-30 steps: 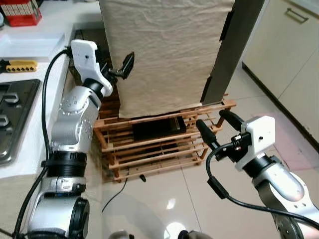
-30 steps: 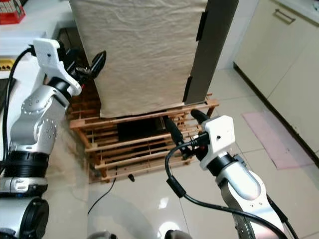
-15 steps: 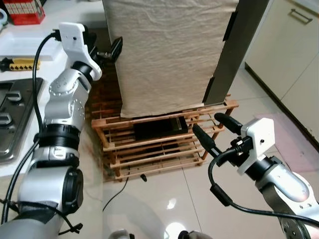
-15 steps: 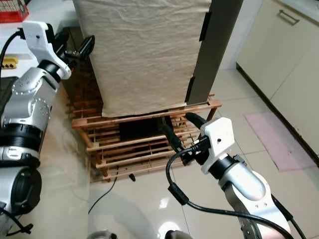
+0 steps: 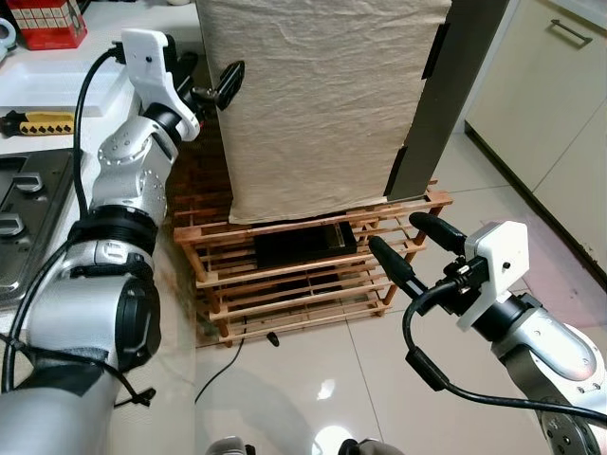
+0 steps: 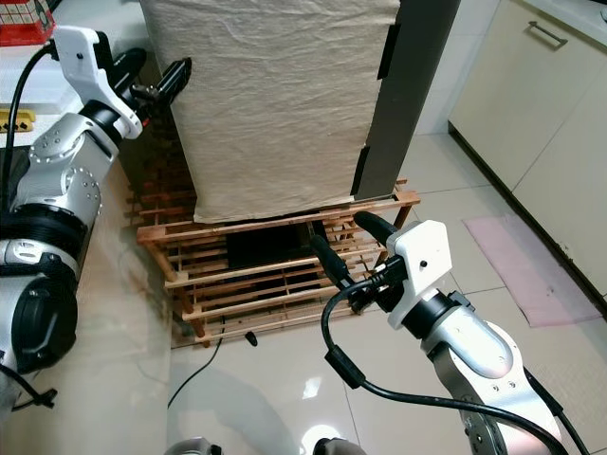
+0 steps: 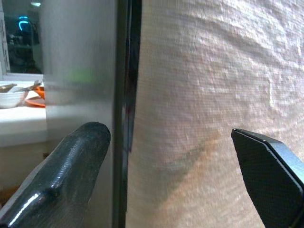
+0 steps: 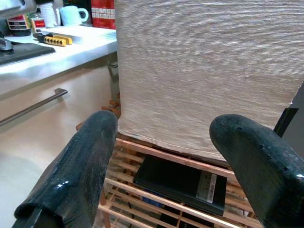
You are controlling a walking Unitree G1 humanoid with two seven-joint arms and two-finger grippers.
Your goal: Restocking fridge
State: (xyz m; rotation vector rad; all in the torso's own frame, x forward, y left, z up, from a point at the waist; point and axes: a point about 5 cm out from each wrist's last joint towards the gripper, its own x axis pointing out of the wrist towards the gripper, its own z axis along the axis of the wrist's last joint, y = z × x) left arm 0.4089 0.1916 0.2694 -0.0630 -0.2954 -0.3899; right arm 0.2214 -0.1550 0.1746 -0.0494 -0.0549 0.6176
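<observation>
- Left eye view: left gripper (image 5: 220, 87), jaws wide, sits at the cloth-covered fridge (image 5: 322, 104) left edge.
- Right gripper (image 5: 410, 248), jaws wide, empty, hovers near the wooden rack (image 5: 285, 275).
- Risk: fingers may snag the cloth rather than the door edge, so the door would not open.

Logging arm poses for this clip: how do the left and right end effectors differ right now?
The left end effector is raised high, at the upper left edge of the beige cloth-covered fridge; the right end effector sits low, in front of the slatted wooden rack under it. The left points across toward the cloth, the right toward the rack. Both are open and empty.
</observation>
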